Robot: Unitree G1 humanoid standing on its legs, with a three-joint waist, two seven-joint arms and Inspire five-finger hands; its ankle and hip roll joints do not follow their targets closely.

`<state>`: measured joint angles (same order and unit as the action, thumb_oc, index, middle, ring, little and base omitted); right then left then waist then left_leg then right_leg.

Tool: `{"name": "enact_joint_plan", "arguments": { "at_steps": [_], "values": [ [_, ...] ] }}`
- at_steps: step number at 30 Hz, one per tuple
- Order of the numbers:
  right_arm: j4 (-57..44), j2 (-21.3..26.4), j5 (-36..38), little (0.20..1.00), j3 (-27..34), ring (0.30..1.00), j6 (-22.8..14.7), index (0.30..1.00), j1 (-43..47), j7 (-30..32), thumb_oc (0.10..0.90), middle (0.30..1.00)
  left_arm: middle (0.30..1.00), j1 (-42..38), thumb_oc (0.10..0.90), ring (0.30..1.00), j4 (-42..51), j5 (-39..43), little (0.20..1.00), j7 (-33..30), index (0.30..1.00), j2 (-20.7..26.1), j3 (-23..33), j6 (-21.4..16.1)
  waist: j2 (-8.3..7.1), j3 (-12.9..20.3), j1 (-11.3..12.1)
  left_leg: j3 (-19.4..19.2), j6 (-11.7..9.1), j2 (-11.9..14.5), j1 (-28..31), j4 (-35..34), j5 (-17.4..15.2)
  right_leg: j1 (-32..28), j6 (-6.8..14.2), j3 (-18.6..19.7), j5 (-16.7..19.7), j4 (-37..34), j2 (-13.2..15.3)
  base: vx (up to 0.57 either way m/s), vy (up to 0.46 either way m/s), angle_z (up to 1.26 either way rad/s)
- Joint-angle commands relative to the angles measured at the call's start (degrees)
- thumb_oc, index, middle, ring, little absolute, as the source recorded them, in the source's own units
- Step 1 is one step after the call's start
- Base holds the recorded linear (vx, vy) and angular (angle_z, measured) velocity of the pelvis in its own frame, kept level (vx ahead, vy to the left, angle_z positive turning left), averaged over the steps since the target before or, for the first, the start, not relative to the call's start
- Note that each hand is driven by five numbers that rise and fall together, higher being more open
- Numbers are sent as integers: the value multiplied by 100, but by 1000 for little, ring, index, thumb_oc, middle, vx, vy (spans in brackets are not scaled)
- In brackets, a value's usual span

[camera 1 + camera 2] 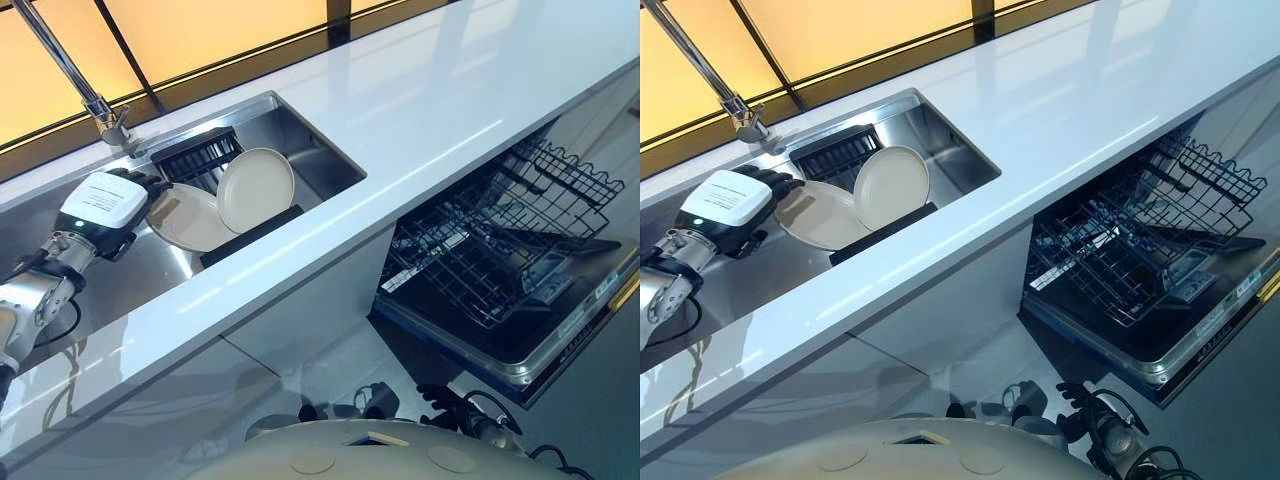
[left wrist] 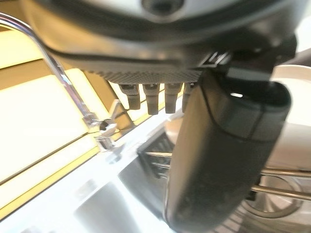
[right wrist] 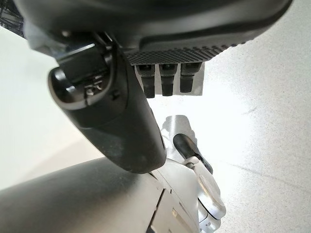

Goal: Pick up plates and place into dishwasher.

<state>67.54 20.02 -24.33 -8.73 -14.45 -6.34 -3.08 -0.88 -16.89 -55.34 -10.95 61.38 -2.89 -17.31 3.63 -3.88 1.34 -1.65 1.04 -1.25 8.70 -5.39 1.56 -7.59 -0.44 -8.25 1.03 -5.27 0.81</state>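
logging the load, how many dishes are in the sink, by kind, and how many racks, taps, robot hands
cream plates: 2
black sink rack: 1
dishwasher rack: 1
tap: 1
left robot hand at the plates: 1
right robot hand: 1
total: 7

Head eyes look down on sink point(image 1: 300, 140) and dishwasher point(image 1: 520, 260); both wrist cameras peer closely past their hands.
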Motion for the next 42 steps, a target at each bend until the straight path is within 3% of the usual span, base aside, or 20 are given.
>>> {"name": "enact_joint_plan", "arguments": {
  "at_steps": [1, 18, 19, 20, 21, 42],
  "values": [
    [-11, 210, -96, 900, 151, 900, -301, 900, 211, -32, 800, 900, 900, -1049, 800, 900, -27, -78, 900, -346, 900, 116, 264, 392, 172, 21, -163, -112, 187, -325, -38, 39, -476, 169, 307, -33, -717, 668, -167, 28, 17, -6],
    [-68, 225, -79, 900, 150, 900, -264, 900, 174, -16, 800, 900, 900, -1475, 800, 900, -202, -431, 900, -137, 900, -90, -386, 627, 179, -54, -342, -199, 216, -346, -6, 42, -481, 219, 316, 85, -727, 746, -184, 13, 4, -2],
    [-68, 230, -58, 900, 142, 900, -263, 900, 175, -13, 800, 900, 556, -1515, 399, 556, -220, -413, 499, -92, 556, -88, -431, 644, 180, -60, -348, -206, 218, -345, -8, 43, -481, 224, 316, 90, -724, 746, -185, 0, 0, 0],
    [-69, 237, -39, 900, 142, 900, -256, 900, 179, -14, 800, 900, 474, -1549, 303, 474, -240, -462, 403, -126, 474, -88, -458, 688, 183, -69, -356, -211, 219, -346, -11, 46, -482, 228, 317, 94, -722, 747, -184, 0, 0, 0],
    [-71, 238, -39, 900, 155, 900, -252, 900, 177, -12, 800, 900, 300, -1578, 100, 300, -260, -437, 200, -160, 300, -79, -470, 707, 185, -78, -366, -217, 221, -349, -13, 50, -480, 233, 317, 102, -719, 751, -184, 0, 0, 0],
    [-27, 233, -76, 900, 124, 900, -318, 900, 183, -40, 800, 900, 300, -1106, 100, 300, 8, -811, 200, -196, 300, 534, 212, 667, 280, -39, -215, -114, 216, -393, -32, 46, -487, 216, 320, 23, -724, 732, -155, 0, -1, -1]
  ]
}}
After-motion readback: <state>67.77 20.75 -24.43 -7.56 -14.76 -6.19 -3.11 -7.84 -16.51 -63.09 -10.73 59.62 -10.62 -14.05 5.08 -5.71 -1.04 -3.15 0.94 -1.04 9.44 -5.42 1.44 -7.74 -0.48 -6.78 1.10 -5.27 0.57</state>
